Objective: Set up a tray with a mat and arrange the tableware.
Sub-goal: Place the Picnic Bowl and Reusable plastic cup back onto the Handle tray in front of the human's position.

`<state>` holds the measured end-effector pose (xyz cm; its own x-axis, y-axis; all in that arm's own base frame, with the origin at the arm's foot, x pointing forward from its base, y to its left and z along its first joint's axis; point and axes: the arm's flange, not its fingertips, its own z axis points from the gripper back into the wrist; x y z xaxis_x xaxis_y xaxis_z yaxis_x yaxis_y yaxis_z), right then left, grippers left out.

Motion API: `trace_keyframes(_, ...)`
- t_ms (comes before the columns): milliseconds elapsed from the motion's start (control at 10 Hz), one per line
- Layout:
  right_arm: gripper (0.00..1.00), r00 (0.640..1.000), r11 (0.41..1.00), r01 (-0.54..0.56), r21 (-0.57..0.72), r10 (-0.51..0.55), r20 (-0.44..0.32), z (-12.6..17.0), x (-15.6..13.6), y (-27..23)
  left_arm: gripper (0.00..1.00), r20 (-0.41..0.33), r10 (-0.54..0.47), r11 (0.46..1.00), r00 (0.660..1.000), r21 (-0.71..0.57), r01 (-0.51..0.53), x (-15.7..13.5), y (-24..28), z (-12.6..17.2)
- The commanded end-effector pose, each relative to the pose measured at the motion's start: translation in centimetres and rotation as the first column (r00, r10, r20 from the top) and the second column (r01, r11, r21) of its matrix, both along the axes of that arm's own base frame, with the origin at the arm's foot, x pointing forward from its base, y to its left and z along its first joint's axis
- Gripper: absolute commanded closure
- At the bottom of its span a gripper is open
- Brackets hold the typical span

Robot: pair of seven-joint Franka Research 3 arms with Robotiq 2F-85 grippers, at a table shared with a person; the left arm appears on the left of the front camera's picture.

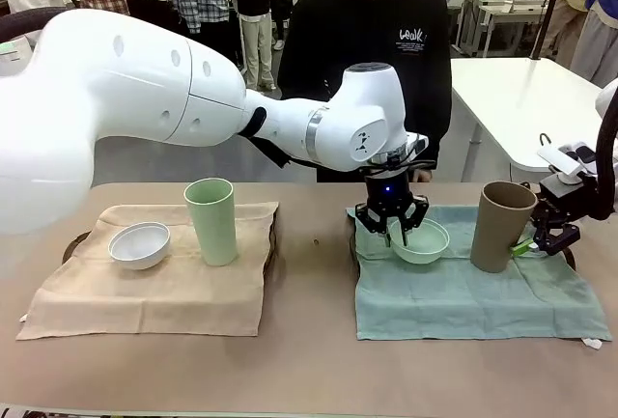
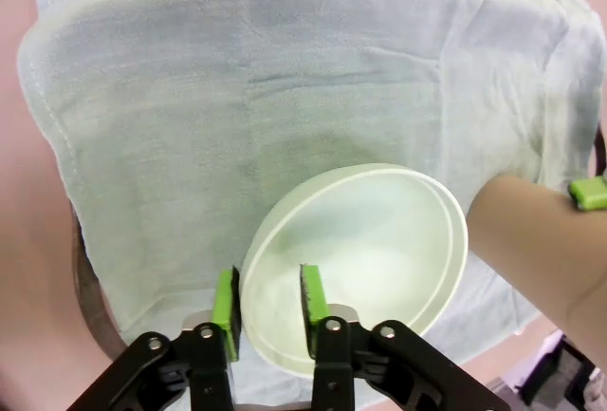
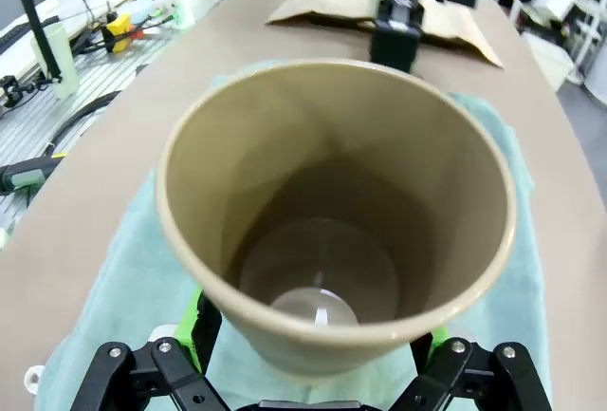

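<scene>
left arm reaches across, jaws straddling the mint bowl [image 1: 422, 240] rim on its left side, loosened; right jaws released around tan cup [image 3: 337, 212]

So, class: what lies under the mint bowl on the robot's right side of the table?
The mint bowl sits on a teal mat. A dark tray rim peeks out at the mat's edge; the cloth covers the rest of the tray.

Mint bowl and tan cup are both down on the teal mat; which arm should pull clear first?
Probably the right. The left tool straddles the mint bowl's rim mid-mat, boxed in by the tan cup. The right tool sits beside the cup at the teal mat's outer edge.
</scene>
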<state>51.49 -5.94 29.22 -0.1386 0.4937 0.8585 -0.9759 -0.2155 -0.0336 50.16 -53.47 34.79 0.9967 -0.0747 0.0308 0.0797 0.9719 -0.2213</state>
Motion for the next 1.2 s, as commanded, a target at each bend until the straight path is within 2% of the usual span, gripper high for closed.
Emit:
trace_keyframes(0,0.00,0.990,0.986,0.095,-0.140,-0.109,-0.089,0.1,-0.5,-0.1,0.00,-0.021,-0.026,1.000,0.999,0.002,0.026,-0.7,1.1,0.1)
trace_keyframes(100,0.00,0.977,0.968,0.130,-0.213,-0.162,-0.141,0.3,-0.7,-0.4,0.12,-0.036,-0.020,1.000,0.999,0.011,0.020,-0.8,1.2,0.1)
trace_keyframes(200,0.00,0.964,0.938,0.162,-0.305,-0.216,-0.153,0.9,-1.0,-1.1,0.00,-0.040,-0.015,1.000,0.999,0.015,0.016,-0.9,1.5,0.3)
trace_keyframes(400,0.00,0.947,0.907,0.227,-0.354,-0.290,-0.137,2.6,-1.2,-3.2,0.00,-0.021,-0.014,1.000,1.000,0.004,0.014,-1.2,2.2,0.8)
trace_keyframes(500,0.00,0.937,0.893,0.251,-0.374,-0.321,-0.140,3.4,-1.5,-3.8,0.17,-0.014,-0.010,1.000,1.000,0.009,0.010,-1.4,2.6,1.2)
trace_keyframes(600,0.00,0.922,0.863,0.278,-0.422,-0.364,-0.136,4.9,-2.3,-3.8,0.08,-0.006,0.000,1.000,1.000,0.019,0.000,-1.9,3.0,1.7)
trace_keyframes(700,0.00,0.903,0.808,0.323,-0.493,-0.419,-0.097,8.1,-3.4,-3.2,0.00,0.017,0.007,0.999,1.000,0.046,-0.008,-2.3,3.8,2.8)
trace_keyframes(800,0.00,0.884,0.751,0.350,-0.559,-0.462,-0.067,11.7,-4.5,-2.4,0.00,0.053,0.017,0.997,0.998,0.070,-0.020,-2.9,4.8,4.7)
trace_keyframes(900,0.00,0.849,0.674,0.389,-0.627,-0.528,-0.041,15.5,-5.5,-1.5,0.00,0.105,0.027,0.995,0.994,0.093,-0.037,-3.5,6.0,7.1)
trace_keyframes(1000,0.00,0.826,0.608,0.392,-0.691,-0.563,-0.026,18.7,-6.2,-0.9,0.00,0.150,0.043,0.992,0.988,0.110,-0.060,-4.4,7.4,9.5)
trace_keyframes(1100,0.00,0.791,0.518,0.365,-0.774,-0.611,-0.036,21.7,-6.6,-0.3,0.00,0.199,0.051,0.986,0.979,0.146,-0.081,-5.0,8.8,12.0)
